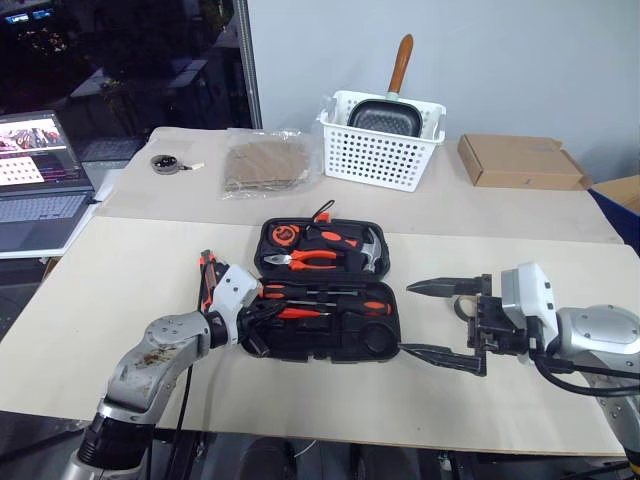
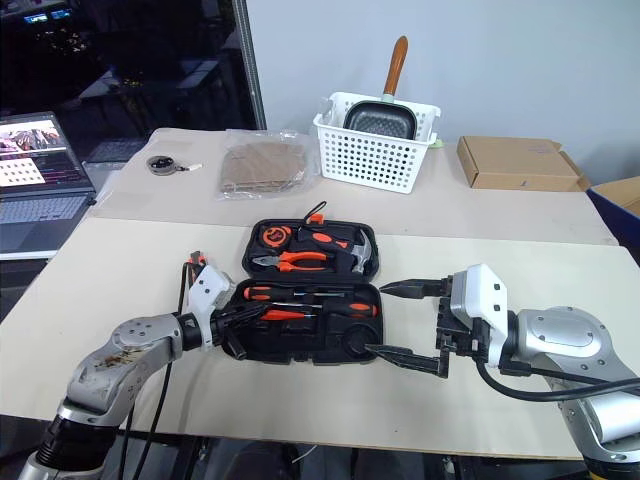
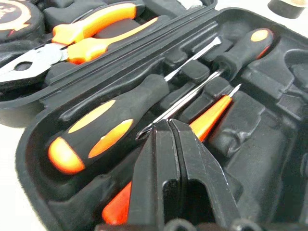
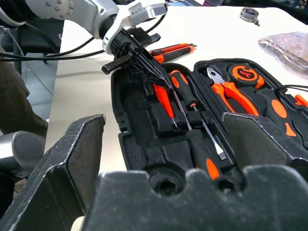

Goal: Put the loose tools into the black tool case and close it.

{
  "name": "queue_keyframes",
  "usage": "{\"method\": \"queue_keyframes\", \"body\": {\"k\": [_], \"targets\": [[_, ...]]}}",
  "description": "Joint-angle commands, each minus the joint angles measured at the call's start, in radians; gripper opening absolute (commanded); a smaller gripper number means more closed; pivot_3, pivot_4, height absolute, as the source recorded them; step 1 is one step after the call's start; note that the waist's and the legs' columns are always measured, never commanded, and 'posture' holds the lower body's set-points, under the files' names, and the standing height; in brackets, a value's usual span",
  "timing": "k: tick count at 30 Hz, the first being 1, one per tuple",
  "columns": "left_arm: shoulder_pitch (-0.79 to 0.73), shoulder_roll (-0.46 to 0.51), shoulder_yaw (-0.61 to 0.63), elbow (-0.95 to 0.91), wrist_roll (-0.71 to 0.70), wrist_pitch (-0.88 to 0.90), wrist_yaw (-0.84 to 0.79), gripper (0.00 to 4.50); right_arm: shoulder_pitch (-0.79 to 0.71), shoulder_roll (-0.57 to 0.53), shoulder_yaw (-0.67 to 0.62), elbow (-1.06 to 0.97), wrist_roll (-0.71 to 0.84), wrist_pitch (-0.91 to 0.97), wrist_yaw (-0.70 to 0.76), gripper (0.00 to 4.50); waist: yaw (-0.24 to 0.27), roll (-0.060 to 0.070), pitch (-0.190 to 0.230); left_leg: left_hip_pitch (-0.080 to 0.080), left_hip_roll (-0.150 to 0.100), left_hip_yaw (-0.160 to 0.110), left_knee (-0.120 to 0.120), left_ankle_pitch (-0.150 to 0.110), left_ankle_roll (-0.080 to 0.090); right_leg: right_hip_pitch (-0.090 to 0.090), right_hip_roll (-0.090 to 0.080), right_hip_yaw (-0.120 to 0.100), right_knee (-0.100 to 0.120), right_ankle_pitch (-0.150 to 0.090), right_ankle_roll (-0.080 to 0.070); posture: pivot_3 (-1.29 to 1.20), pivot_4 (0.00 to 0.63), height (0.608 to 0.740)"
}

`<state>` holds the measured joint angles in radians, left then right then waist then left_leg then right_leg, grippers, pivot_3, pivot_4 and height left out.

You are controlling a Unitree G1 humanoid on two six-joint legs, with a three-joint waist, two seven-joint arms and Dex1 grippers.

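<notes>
Beige tabletop [image 1: 120, 290] bears the open black tool case [image 1: 322, 345] — left gripper [image 3: 168, 127] clenched, right gripper [image 1: 428, 318] released.

Hardly any lettering to read here.

The orange tape measure [image 4: 243, 73] sitting in the lid half of the black tool case [image 4: 132, 144] carries a short mark on its round face that looks like "3m", though it is too small to be sure. The laptop [image 1: 35, 165] at the far left shows a lit screen with rows of content, none of it legible from where I stand.
</notes>
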<state>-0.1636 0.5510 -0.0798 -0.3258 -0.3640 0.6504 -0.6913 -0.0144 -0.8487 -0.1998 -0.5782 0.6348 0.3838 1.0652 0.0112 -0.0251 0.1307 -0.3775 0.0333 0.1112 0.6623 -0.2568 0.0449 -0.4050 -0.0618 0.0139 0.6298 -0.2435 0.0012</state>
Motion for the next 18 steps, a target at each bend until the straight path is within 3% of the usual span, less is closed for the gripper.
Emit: {"method": "queue_keyframes", "body": {"k": [1, 4, 8, 18], "targets": [[-0.033, -0.007, -0.047, 0.045, 0.050, -0.018, 0.014, 0.06, -0.010, 0.002, -0.002, -0.018, 0.012, -0.005, -0.006, 4.50, 0.002, 0.000, 0.000, 0.000, 0.000, 0.000, 0.000, 0.000, 0.000, 0.000, 0.000, 0.000, 0.000, 0.000, 0.000, 0.00, 0.150, 0.740], [-0.043, -0.045, 0.012, 0.013, -0.008, -0.035, 0.020, 0.06, -0.013, 0.002, -0.001, -0.020, 0.014, -0.003, -0.008, 4.50, 0.001, 0.000, 0.000, 0.000, 0.000, 0.000, 0.000, 0.000, 0.000, 0.001, 0.001, 0.000, 0.000, 0.000, 0.000, 0.00, 0.150, 0.740], [0.010, -0.029, 0.084, -0.073, -0.116, -0.018, -0.048, 0.06, -0.002, -0.002, -0.012, -0.024, 0.018, -0.004, -0.008, 4.50, -0.007, -0.001, 0.001, -0.003, 0.001, 0.000, 0.000, 0.000, 0.000, -0.002, 0.000, 0.000, -0.001, 0.000, 0.000, 0.00, 0.150, 0.740], [0.030, -0.002, -0.016, 0.012, -0.006, -0.102, -0.062, 0.06, -0.015, 0.000, 0.000, -0.020, 0.018, -0.004, -0.011, 4.50, 0.001, -0.001, 0.001, -0.004, -0.001, -0.001, -0.001, 0.000, 0.000, -0.002, 0.002, -0.001, -0.001, 0.000, 0.001, 0.00, 0.150, 0.740]]}}
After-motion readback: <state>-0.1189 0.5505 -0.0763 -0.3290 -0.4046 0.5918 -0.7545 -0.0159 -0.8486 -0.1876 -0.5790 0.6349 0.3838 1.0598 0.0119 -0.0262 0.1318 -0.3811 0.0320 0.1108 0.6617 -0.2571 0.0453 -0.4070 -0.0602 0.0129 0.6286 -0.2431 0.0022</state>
